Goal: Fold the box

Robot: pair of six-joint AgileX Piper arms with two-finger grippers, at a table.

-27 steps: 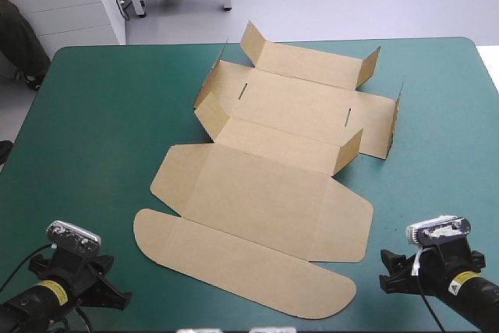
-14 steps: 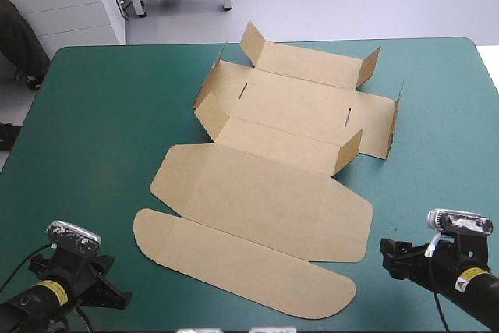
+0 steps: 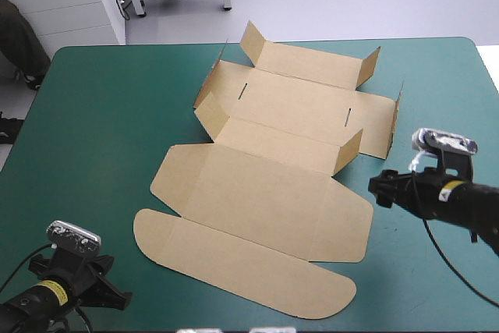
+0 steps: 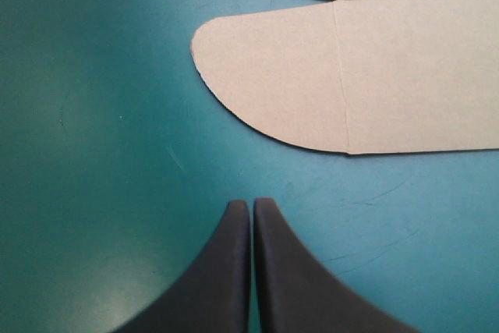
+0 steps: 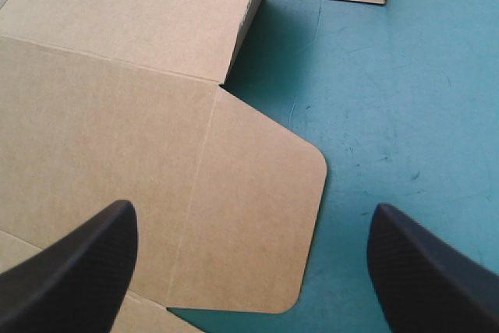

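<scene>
The box (image 3: 265,193) lay centred on the counter (image 3: 101,115), walls raised toward the far edge, lid flat toward the near; left gripper (image 3: 123,299) off its near-left end, right gripper (image 3: 376,189) just beside its right flap.

No readable text, label, number on box (image 3: 265,200) or table (image 3: 101,115).

Table (image 3: 101,115) under a teal-green cover (image 3: 444,76), lying flat and smooth over the whole top. Far edge straight, both far corners rounded. Colour darker green at left, lighter teal at right in the high view.

Left wrist view: the cover carries faint pale scratches (image 4: 176,160), a few thin curved lines among them, and a soft patch of glare (image 4: 117,302).

Right wrist view: more fine scratches on the cover, plus small dark specks (image 5: 413,175) scattered across it.
</scene>
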